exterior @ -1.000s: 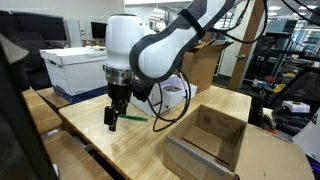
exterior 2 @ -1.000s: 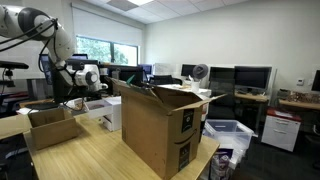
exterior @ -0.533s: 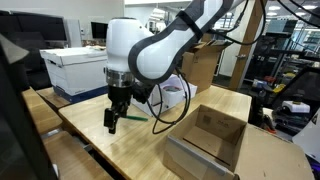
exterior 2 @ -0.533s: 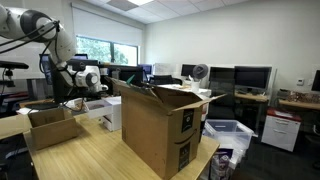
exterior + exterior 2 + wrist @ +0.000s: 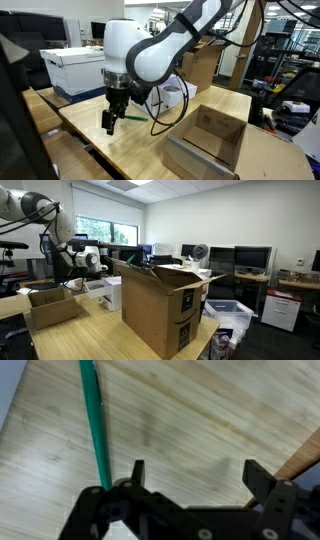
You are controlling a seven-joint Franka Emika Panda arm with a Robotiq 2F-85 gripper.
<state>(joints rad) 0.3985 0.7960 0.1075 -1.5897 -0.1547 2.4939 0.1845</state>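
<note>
Pincer (image 5: 192, 472) fills the bottom of the wrist view, its two dark fingers spread wide with nothing but bare wood between them. The left finger (image 5: 137, 470) stands just beside a green marker (image 5: 95, 422), which runs from the top of the frame, left of centre, down toward the lower left and ends close by that finger; whether the two touch cannot be told. The marker lies flat on the pale wooden counter (image 5: 200, 410), whose edge cuts across the lower right corner.

In an exterior view the pincer (image 5: 111, 120) hangs from the white arm (image 5: 135, 50) at centre left, fingertips down near the counter (image 5: 120, 150), with the marker (image 5: 130, 117) showing as a thin green line just right of it. A shallow open cardboard box (image 5: 205, 140) sits at lower right, well apart from the pincer. A white box (image 5: 72, 68) stands behind at upper left.

In an exterior view the arm (image 5: 40, 215) is at far left, and a tall open cardboard box (image 5: 165, 305) fills the centre.
</note>
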